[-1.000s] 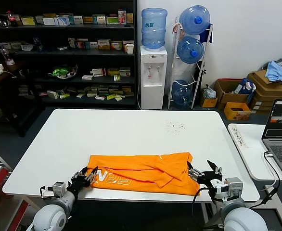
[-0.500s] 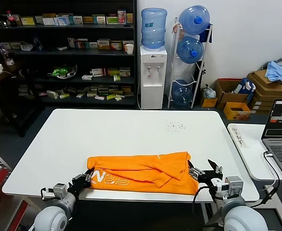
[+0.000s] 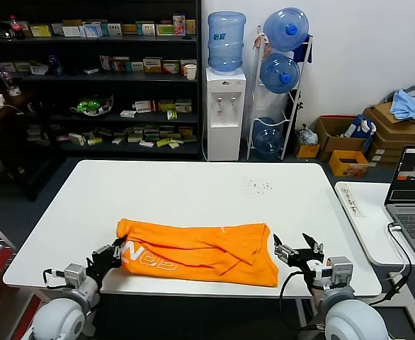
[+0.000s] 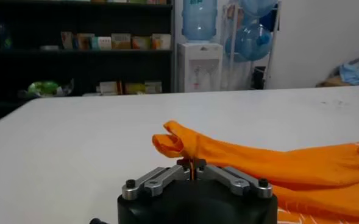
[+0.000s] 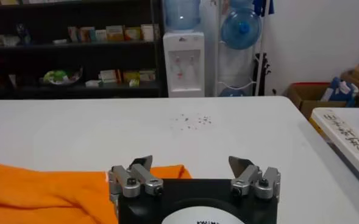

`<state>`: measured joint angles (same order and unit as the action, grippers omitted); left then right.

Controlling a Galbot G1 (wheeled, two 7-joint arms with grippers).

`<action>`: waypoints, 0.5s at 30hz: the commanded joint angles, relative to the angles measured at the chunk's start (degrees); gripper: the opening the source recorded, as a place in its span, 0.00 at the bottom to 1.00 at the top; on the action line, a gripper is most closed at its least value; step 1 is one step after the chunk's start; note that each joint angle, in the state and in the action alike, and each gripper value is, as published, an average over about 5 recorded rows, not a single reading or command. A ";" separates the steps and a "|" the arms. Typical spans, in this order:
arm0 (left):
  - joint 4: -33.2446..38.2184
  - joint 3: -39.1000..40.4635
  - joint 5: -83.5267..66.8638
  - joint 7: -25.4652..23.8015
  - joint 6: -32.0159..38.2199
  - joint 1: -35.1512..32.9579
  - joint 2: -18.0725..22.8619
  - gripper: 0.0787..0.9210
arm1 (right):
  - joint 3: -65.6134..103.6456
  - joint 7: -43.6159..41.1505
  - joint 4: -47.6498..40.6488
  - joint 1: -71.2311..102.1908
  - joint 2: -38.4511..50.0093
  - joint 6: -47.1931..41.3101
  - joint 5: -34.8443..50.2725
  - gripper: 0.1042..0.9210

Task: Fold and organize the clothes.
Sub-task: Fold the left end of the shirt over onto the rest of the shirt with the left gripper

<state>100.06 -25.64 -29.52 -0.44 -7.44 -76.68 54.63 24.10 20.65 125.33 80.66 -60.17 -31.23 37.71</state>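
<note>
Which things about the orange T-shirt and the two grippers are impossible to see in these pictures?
- Orange T-shirt: the white lettering is partly folded under in the head view, so it cannot be read.
- Left gripper: in the left wrist view nothing hides the fingertips.
- Right gripper: open; the fabric's near edge is cut off behind it.

White table occupies the centre. Dark shelving stands at 11 o'clock, water dispenser at 12 o'clock, cardboard boxes at 2 o'clock.
</note>
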 commanded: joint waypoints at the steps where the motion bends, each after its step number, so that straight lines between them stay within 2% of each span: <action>1: -1.68 -12.40 8.20 -1.72 0.34 -2.73 -6.03 0.04 | -0.73 0.06 -0.40 -1.00 -0.03 0.02 0.00 0.88; 10: -11.51 -20.50 13.16 -3.56 3.11 -4.03 -12.68 0.04 | -1.75 -0.02 -1.44 -1.98 -0.41 0.14 -0.24 0.88; 15: -11.63 -20.74 14.01 -3.75 3.48 -3.53 -15.34 0.04 | -2.63 -0.01 -1.90 -2.79 -0.83 0.07 -0.45 0.88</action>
<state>92.74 -40.37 -19.68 -3.56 -4.94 -79.56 45.16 22.00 20.67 123.60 78.34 -60.98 -31.13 37.26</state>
